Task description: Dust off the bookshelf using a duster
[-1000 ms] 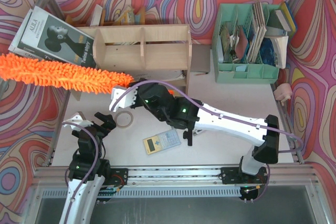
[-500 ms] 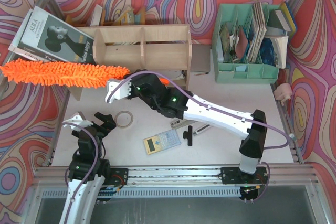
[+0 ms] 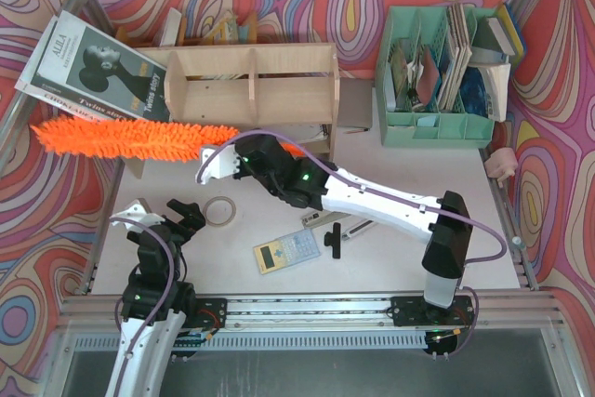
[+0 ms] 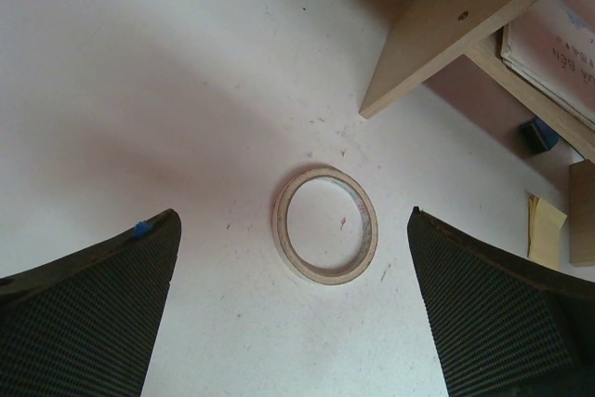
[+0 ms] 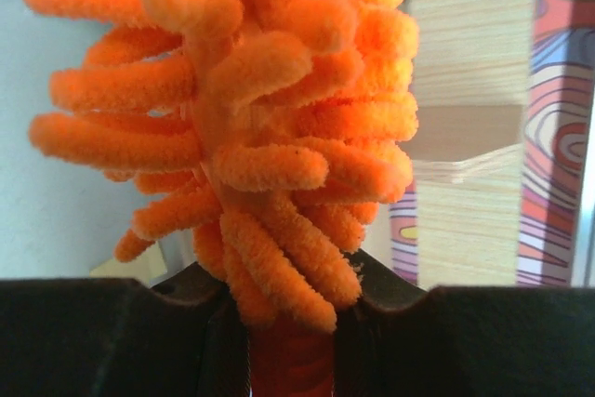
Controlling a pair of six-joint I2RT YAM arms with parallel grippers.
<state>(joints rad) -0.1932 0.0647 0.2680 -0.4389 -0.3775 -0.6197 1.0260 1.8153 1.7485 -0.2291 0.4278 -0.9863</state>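
Note:
The light plywood bookshelf (image 3: 251, 90) lies at the back of the table, left of centre. The orange fluffy duster (image 3: 130, 137) stretches leftwards along the shelf's lower front edge and past its left end. My right gripper (image 3: 234, 157) is shut on the duster where the brush meets the handle. In the right wrist view the strands (image 5: 242, 127) rise from between the jaws of the gripper (image 5: 288, 341), with shelf wood (image 5: 465, 90) behind them. My left gripper (image 3: 172, 216) is open and empty, low over the table near a tape ring (image 4: 325, 225). In its own view the left gripper (image 4: 293, 323) is wide open.
A mint-green file organiser (image 3: 432, 72) with papers stands at the back right. Magazines (image 3: 93, 67) lean by the shelf's left end. A calculator (image 3: 286, 251) and a black tool (image 3: 333, 237) lie under the right arm. A shelf panel (image 4: 465, 25) is just beyond the tape ring.
The right arm has pulled the duster to the right along the shelf's front. Its far tip has come in from the left edge of the view. The left arm has not moved.

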